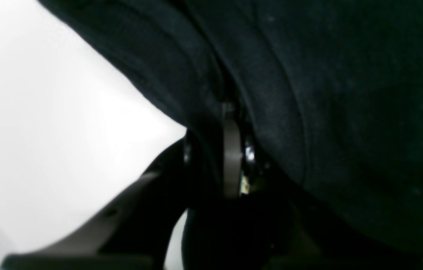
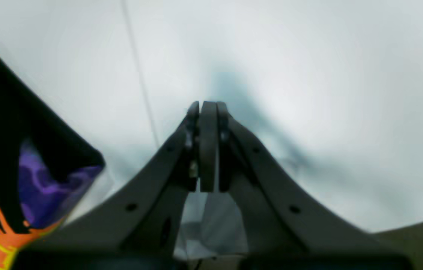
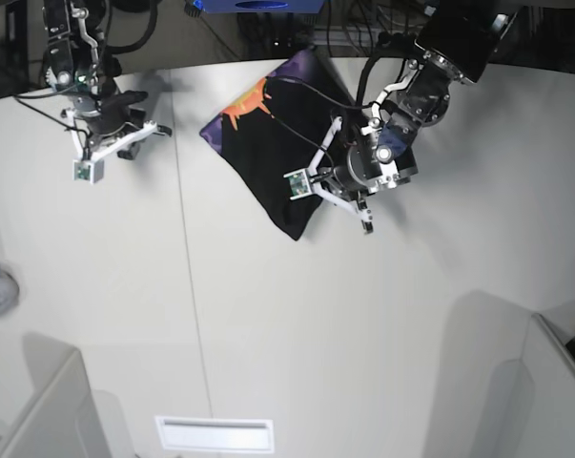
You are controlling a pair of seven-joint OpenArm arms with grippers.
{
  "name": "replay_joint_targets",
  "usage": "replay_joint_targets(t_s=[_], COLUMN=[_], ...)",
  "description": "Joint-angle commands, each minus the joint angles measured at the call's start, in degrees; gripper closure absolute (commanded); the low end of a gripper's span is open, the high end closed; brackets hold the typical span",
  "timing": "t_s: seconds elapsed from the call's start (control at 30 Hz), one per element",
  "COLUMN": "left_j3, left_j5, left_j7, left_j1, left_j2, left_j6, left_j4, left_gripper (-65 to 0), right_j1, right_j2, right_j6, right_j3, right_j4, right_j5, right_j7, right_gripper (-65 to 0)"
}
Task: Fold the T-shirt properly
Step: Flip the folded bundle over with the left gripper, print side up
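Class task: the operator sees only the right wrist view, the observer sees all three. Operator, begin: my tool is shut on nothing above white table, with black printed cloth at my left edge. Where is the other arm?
Observer: The left tool is at the T-shirt, on the far side from your right tool.
Operator: Is it gripping the cloth?
Observer: Its wrist view shows black fabric pinched between nearly closed fingers.
Operator: How does the shirt lie?
Observer: Bunched into a slanted shape on the table, orange print at the far end.
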Motion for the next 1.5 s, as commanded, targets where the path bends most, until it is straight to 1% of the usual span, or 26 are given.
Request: replay_joint_targets(t_s=[0.0, 0.1, 0.33, 0.43, 0.5, 0.6, 0.73, 0.8, 0.87, 1.07, 1.17, 1.47], left_j3=[1.0, 4.3, 11.9, 15.5, 17.0, 17.9, 18.2, 20.4, 22.4, 24.5, 25.0, 25.7], left_j5=[-0.1, -0.1, -0.1, -0.1, -0.1, -0.1, -0.1, -0.1, -0.1, -0.1, -0.1, -0.1], left_j7=[-0.5, -0.6, -0.8, -3.8, -5.2, -7.2, -11.1, -12.4, -13.2, -13.6, -13.5, -13.6], left_j1=[-1.8, -4.0, -8.4, -10.4, -11.4, -13.1, -15.2, -17.2, -19.0, -21.4, -22.1, -22.0], left_j2=[0.1, 0.0, 0.0, 0.0, 0.0, -0.4, -0.3, -0.3, -0.3, 0.0, 0.2, 0.2], left_j6=[-0.4, -0.4, -0.4, -0.4, -0.4, -0.4, -0.4, -0.4, -0.4, -0.4, -0.4, -0.4], left_j4=[0.9, 0.9, 0.1, -1.9, -3.4, -5.7, -8.4, -9.3, -9.8, -9.9, -9.9, -9.9], left_gripper=[0.0, 0.0, 0.0, 0.0, 0.0, 0.0, 0.0, 0.0, 0.0, 0.0, 0.0, 0.0], right_j1=[0.2, -0.7, -2.3, -2.5, -2.9, -3.7, -4.4, -4.5, -4.6, -4.7, -4.7, -4.4], right_j2=[0.5, 0.4, -3.2, -4.5, -4.6, -4.7, -7.1, -8.7, -9.3, -9.6, -11.0, -11.1], right_j6=[0.4, 0.4, 0.4, 0.4, 0.4, 0.4, 0.4, 0.4, 0.4, 0.4, 0.4, 0.4], right_j3=[0.9, 2.5, 7.8, 8.8, 8.8, 8.8, 10.0, 11.3, 12.0, 12.5, 12.6, 12.6], right_j4=[0.4, -0.7, -0.7, -1.0, -1.0, -1.0, -1.0, -1.0, -1.0, -1.0, -1.0, -1.0], right_j5=[-0.2, -0.2, -0.2, -0.3, -0.3, -0.3, -0.3, -0.3, -0.3, -0.3, -0.3, -0.3], right_j7=[1.2, 1.3, 1.3, 1.3, 1.3, 1.3, 1.3, 1.3, 1.3, 1.3, 1.3, 1.3], right_gripper=[0.0, 0.0, 0.0, 0.0, 0.0, 0.0, 0.0, 0.0, 0.0, 0.0, 0.0, 0.0])
